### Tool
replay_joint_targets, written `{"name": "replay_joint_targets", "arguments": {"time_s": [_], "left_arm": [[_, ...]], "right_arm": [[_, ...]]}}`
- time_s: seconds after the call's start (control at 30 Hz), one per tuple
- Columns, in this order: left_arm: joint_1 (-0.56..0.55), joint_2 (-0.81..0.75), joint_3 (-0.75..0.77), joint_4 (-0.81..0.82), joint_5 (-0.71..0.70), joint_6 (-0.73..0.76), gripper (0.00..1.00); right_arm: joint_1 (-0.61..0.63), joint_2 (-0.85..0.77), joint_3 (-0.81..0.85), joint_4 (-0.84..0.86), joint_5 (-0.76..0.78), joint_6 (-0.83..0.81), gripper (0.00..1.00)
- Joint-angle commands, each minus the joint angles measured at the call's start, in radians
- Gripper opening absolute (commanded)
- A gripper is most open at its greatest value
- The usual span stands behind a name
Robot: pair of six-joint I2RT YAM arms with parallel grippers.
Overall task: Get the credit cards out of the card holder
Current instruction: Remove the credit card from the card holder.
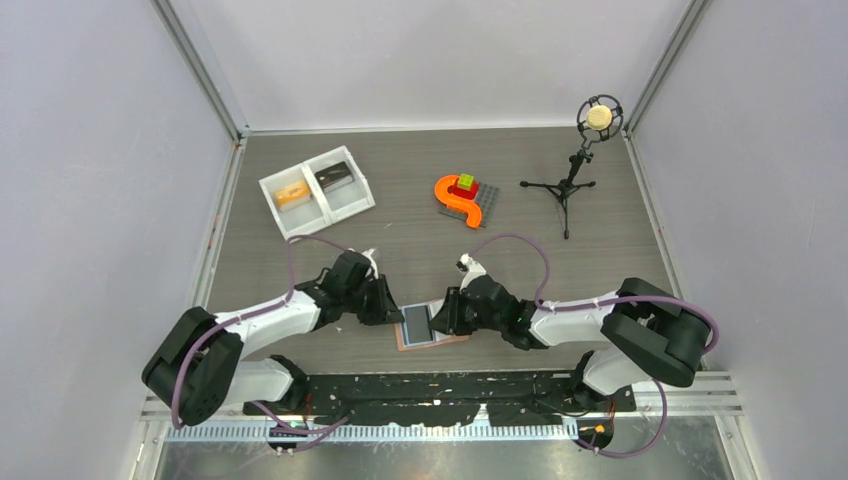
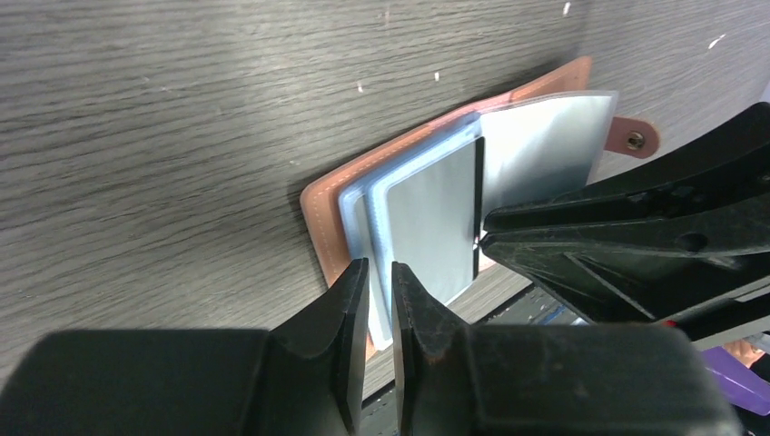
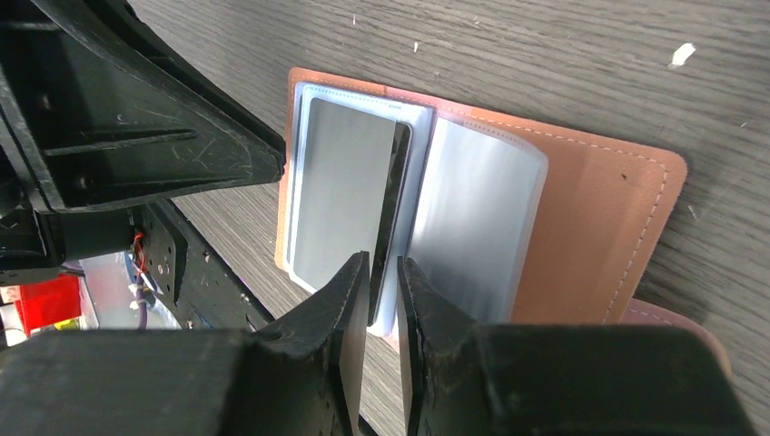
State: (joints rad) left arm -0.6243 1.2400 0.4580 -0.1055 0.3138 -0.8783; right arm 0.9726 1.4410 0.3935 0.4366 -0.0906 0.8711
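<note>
From above, the card holder [image 1: 440,341] is lying open on the table [image 1: 400,250], close to its near edge, between the two arms. The left hand [image 1: 396,312] is reaching in at its left side and the right hand [image 1: 437,318] at its right. Farther back a white tray [image 1: 318,190], an orange toy [image 1: 458,200] and a microphone [image 1: 598,118] are standing well apart from it.

In the left wrist view, the left hand [image 2: 380,268] is showing only a narrow gap, with the near edge of the light blue pockets [image 2: 359,213] sitting in it. I cannot tell whether the fingers are pressing on it. A dark credit card [image 2: 431,227] is lying on the pockets, and the right hand [image 2: 483,238] is meeting its edge with its tip. The holder's side tab [image 2: 633,138] is sticking out beyond.

In the right wrist view, the right hand [image 3: 381,263] is also standing narrow, with the credit card's [image 3: 345,191] dark edge running down between its fingers. I cannot tell whether it is clamping the card. The left hand [image 3: 277,163] is touching the holder's [image 3: 590,227] left side.
</note>
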Motion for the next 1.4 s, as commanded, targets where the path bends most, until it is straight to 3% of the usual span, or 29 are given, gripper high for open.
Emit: {"name": "replay_joint_targets", "arguments": {"time_s": [0.0,0.47,0.8,1.37], "left_arm": [[-0.003,0.027,-0.019,0.052,-0.002,0.017,0.16],[-0.004,0.053,-0.041,0.079,0.001,0.009,0.12],[-0.007,0.061,-0.042,0.078,-0.009,0.007,0.11],[-0.007,0.091,-0.018,-0.022,-0.079,0.024,0.1]], "right_arm": [[-0.008,0.023,0.003,0.062,-0.016,0.009,0.25],[-0.038,0.087,-0.023,0.192,-0.09,0.038,0.22],[-0.067,0.122,-0.07,0.341,-0.15,0.078,0.05],[-0.118,0.028,-0.136,0.293,-0.162,0.074,0.05]]}}
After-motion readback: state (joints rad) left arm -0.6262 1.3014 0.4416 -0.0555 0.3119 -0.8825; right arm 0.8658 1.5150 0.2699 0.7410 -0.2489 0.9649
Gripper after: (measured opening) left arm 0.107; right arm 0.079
